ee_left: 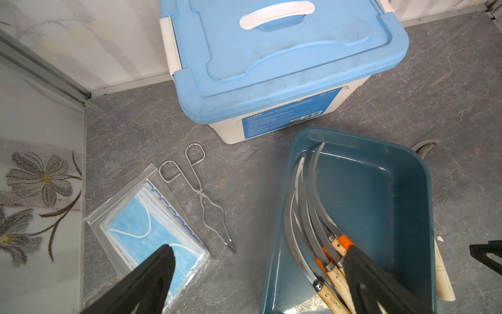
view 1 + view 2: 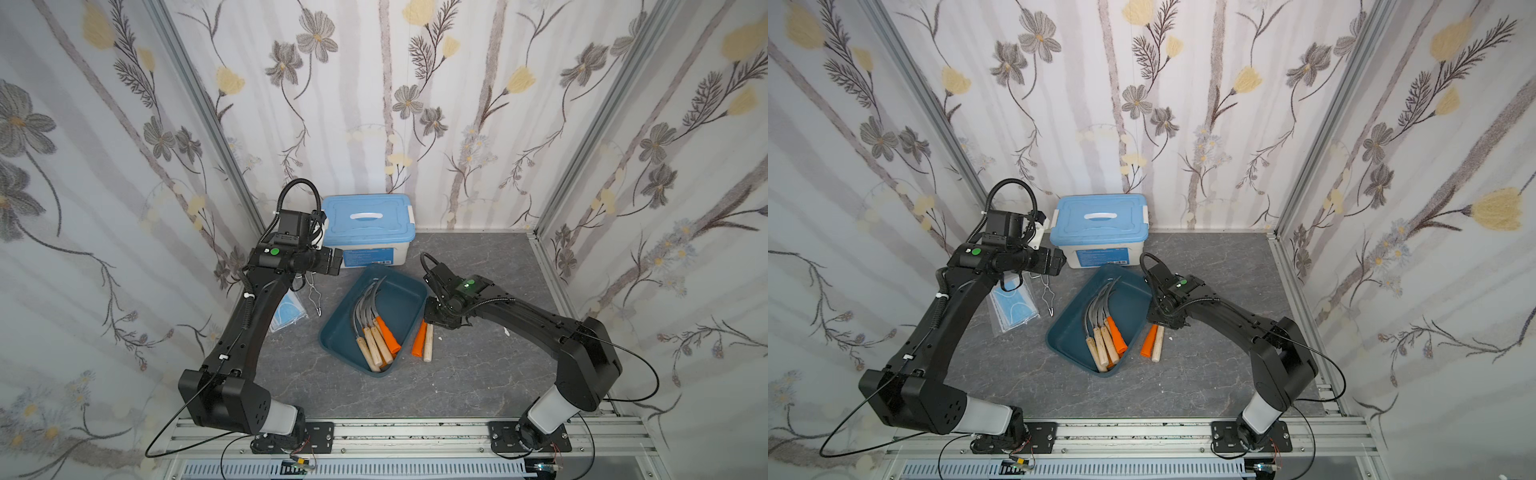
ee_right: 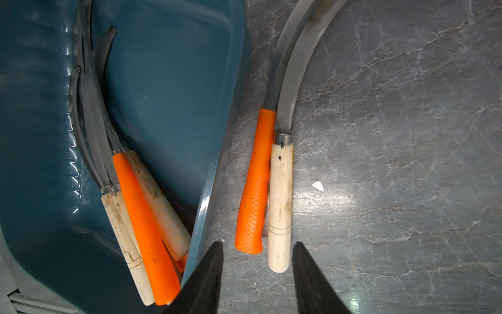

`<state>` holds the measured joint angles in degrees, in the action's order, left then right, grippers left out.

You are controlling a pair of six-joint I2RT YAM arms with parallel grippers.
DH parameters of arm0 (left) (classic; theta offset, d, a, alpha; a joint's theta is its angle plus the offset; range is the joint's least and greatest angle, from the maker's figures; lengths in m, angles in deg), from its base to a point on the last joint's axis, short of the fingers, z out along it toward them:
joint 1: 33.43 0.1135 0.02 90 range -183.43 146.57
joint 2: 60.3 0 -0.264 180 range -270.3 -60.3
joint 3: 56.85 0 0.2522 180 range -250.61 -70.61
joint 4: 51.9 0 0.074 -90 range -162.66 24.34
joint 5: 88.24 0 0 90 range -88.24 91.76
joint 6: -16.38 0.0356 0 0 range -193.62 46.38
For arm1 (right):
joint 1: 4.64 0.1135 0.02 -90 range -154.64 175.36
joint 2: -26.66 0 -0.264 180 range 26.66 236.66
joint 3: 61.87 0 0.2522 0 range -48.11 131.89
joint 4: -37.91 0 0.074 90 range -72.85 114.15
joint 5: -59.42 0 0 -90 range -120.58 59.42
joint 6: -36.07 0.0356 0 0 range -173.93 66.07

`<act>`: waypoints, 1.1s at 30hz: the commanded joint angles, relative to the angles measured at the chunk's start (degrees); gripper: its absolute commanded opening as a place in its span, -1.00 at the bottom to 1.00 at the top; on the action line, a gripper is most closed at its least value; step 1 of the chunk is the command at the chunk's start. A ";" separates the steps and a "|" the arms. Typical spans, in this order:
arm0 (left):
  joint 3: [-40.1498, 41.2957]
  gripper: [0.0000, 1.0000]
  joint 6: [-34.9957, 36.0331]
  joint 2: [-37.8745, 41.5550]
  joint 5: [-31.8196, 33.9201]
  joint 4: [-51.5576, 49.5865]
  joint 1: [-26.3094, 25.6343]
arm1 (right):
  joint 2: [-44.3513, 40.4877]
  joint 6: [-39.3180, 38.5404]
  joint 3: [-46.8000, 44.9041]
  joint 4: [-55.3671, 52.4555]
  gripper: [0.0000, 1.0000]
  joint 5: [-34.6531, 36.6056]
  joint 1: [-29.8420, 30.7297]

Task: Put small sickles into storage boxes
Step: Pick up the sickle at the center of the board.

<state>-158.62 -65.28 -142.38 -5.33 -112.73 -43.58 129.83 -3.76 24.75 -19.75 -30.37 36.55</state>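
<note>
My right gripper (image 3: 257, 246) hangs open and empty over two sickles (image 3: 279, 190) on the surface (image 3: 407, 163) just beside the tray (image 3: 176, 81), which holds the other sickles (image 3: 144, 217); farther back, my left gripper (image 1: 259, 249) gapes empty near the lidded box (image 1: 271, 68).

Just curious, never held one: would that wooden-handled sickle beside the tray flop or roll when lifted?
Probably stiff: the wooden-handled sickle has a metal blade. Its round handle might roll, but the curved blade likely stops that.
</note>
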 commanded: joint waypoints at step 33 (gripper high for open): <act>9.61 0.98 0.26 9.65 1.49 -0.95 -0.12 | 0.22 -0.43 -2.22 0.14 -0.11 1.25 -1.33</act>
<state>-149.24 -65.00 -132.94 -2.95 -114.06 -43.67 129.50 -5.14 22.26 -20.93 -29.17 35.17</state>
